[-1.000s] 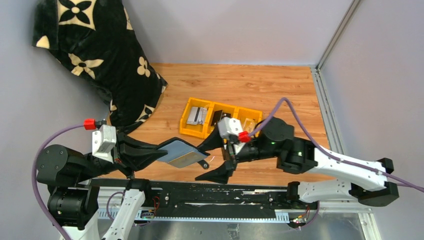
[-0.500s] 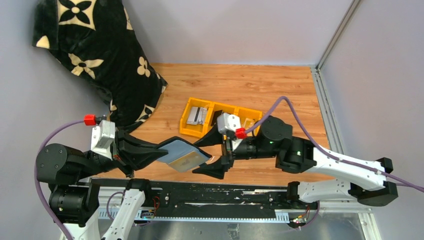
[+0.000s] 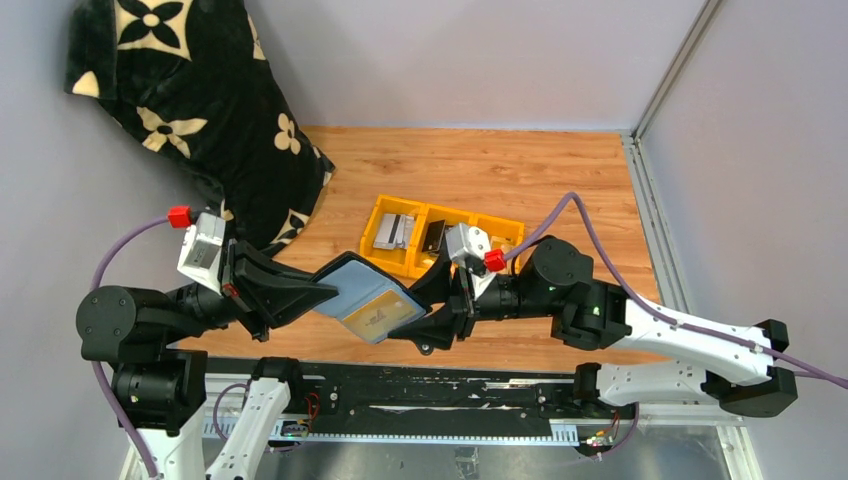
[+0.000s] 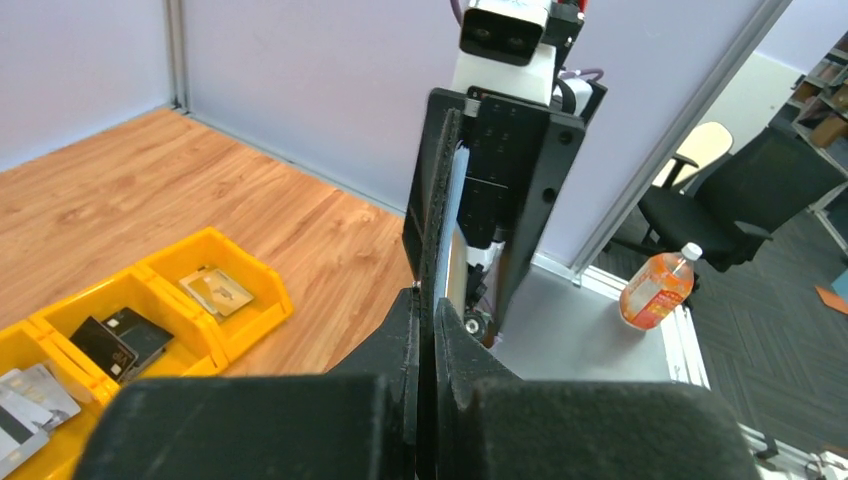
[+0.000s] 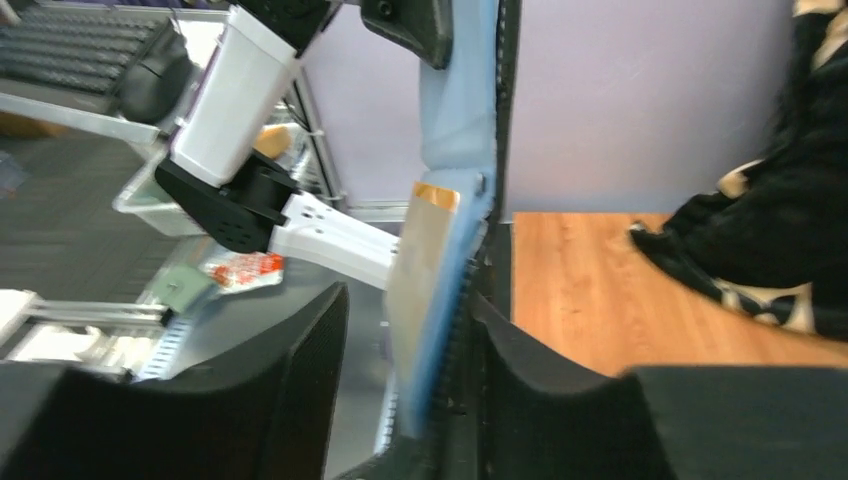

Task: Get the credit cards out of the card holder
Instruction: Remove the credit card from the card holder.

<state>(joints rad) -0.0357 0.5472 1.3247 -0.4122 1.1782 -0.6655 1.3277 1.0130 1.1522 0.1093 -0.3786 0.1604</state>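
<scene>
I have the card holder up off the table, spread open with its pale inside up, at about 7 o'clock from the yellow tray. My left gripper is clamped hard on its 9 o'clock edge. A tan card sits in the pocket toward 4 o'clock. The right gripper comes in from 3 o'clock. Its jaws stand apart, one on each side of that edge. In the right wrist view one finger presses the black back of the holder while the other has a clear gap to the card.

My worry is the bite. If the fingers pinch leather and card together, a pull toward 3 o'clock drags the whole holder, and the left's thin hold on one edge could let it twist or slip free. If the bite is too shallow, the slick card may slide out of the fingers and drop.
</scene>
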